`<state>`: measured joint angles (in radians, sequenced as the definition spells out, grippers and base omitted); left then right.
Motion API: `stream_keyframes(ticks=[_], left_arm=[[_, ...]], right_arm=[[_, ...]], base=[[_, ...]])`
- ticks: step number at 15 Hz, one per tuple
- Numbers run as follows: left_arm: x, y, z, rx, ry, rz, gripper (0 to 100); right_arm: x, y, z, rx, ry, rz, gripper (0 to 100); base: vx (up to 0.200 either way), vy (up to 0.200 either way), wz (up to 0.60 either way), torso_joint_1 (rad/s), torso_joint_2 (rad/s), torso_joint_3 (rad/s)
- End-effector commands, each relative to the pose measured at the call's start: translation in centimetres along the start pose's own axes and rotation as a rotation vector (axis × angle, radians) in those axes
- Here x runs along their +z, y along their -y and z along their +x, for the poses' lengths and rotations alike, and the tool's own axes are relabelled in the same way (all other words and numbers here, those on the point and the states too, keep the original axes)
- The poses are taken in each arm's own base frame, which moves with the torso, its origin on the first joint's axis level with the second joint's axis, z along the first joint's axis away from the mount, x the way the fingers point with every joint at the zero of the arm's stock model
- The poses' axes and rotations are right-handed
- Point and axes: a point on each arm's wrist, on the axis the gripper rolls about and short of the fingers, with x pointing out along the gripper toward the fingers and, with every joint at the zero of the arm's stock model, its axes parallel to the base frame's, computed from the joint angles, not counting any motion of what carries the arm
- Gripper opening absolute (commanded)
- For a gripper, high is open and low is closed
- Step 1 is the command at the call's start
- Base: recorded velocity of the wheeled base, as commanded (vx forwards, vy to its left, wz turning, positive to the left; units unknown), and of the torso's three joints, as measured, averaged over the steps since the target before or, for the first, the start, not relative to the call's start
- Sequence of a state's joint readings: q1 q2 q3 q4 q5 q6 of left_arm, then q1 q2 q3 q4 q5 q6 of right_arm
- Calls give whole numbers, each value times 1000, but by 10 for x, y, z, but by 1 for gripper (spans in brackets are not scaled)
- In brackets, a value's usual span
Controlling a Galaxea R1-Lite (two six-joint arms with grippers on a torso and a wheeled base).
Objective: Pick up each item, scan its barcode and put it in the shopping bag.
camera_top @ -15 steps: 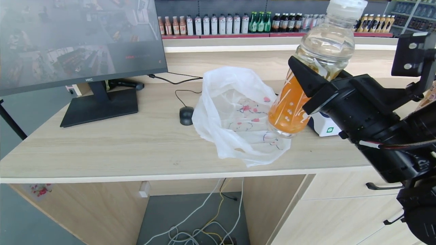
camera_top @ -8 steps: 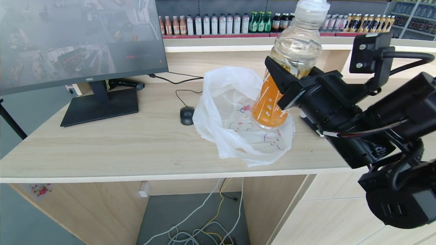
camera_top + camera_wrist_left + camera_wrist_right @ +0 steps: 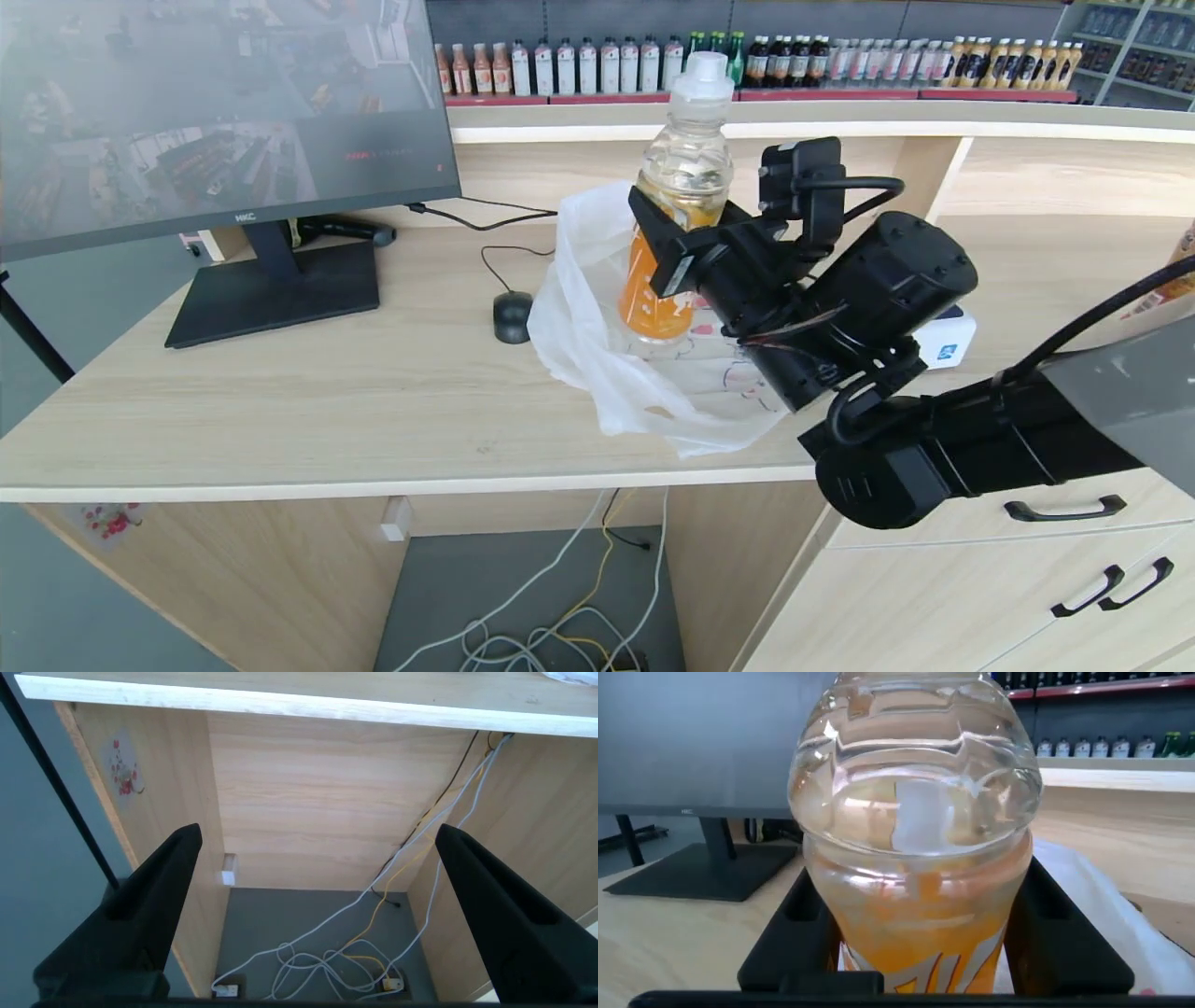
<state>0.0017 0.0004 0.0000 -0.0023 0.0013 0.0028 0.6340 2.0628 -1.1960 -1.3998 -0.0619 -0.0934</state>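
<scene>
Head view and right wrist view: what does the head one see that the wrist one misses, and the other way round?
Extra in the head view: the mouse, the white box behind the arm, the cap on top of the drink, and the cables under the counter. Extra in the right wrist view: both black fingers pressed on the drink's sides, seen close up. Shared: the orange drink bottle held by the right gripper, the shopping bag, the monitor and the shelf of bottles.

A monitor (image 3: 224,112) stands far left on the counter (image 3: 280,401), a mouse (image 3: 512,316) right of its stand (image 3: 275,294). Bottles (image 3: 579,67) line the far shelf (image 3: 597,97); cables (image 3: 560,616) lie underneath.
</scene>
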Motion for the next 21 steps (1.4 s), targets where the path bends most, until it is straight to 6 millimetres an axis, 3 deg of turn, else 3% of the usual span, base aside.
stream_keyframes(ticks=[1, 4, 8, 14, 21], left_arm=[[0, 0, 0, 0, 1, 0, 100], [0, 0, 0, -1, 1, 0, 100], [0, 0, 0, -1, 0, 0, 100], [0, 0, 0, 0, 0, 0, 100], [0, 0, 0, 0, 1, 0, 100]], right_arm=[[-14, 9, 11, -21, -19, -15, 0], [-4, 23, 27, -43, -28, -31, 0], [0, 23, 40, -37, -69, -32, 0], [-9, 22, 57, -33, -107, -26, 0], [-38, 20, 71, -38, -129, 5, 0]], base=[[0, 0, 0, 0, 0, 0], [0, 0, 0, 0, 0, 0], [0, 0, 0, 0, 0, 0], [0, 0, 0, 0, 0, 0], [0, 0, 0, 0, 0, 0]])
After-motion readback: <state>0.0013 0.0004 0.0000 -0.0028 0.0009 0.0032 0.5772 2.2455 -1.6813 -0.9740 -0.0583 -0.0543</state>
